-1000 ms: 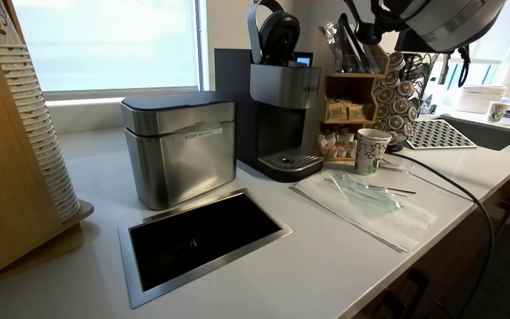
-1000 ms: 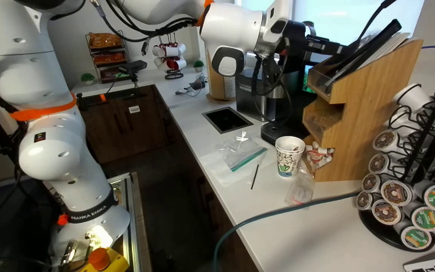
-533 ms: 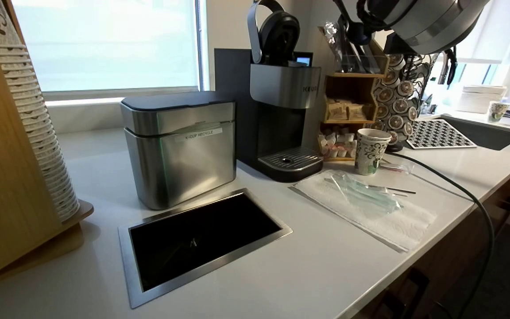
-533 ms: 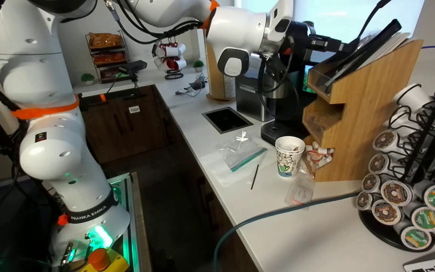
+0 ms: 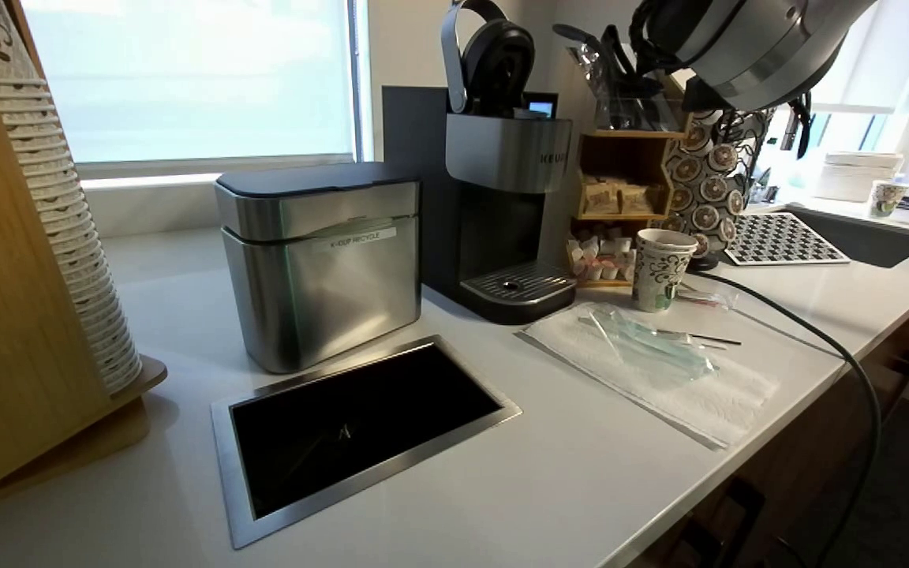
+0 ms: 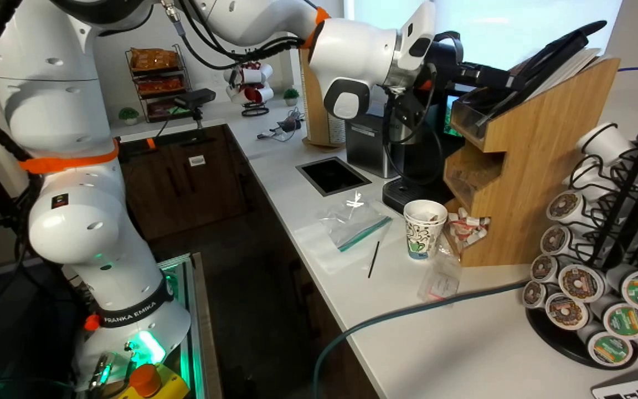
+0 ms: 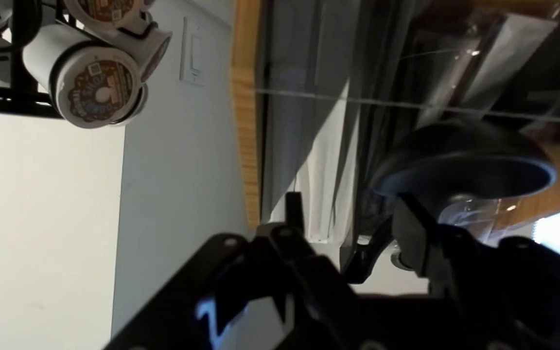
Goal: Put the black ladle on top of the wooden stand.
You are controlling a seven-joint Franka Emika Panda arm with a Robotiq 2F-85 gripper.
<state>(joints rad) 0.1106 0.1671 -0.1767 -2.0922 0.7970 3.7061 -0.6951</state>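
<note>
The wooden stand point(image 5: 634, 143) is a brown open-shelf rack right of the coffee machine; it also shows in an exterior view point(image 6: 551, 166) and at the edge of its top compartment in the wrist view point(image 7: 246, 121). The black ladle point(image 6: 594, 29) leans tilted in the top compartment among upright dark and white items; its handle end shows in an exterior view point(image 5: 577, 34). In the wrist view its dark bowl point(image 7: 462, 170) is near the right finger; whether they touch I cannot tell. My gripper point(image 7: 349, 206) is open at the top compartment, its fingers apart with the ladle not clamped between them.
The black coffee machine point(image 5: 508, 154) stands beside the stand. A coffee-pod carousel point(image 6: 579, 282) is on its far side. Paper cups point(image 6: 424, 227), a plastic bag point(image 6: 355, 221) and a cable point(image 6: 407, 316) lie before it. A steel bin point(image 5: 320, 276) stands past the coffee machine.
The gripper moved toward the stand and lowered, and its fingers let go. The ladle, earlier upright in the gripper, has dropped and tipped over into the top compartment.
</note>
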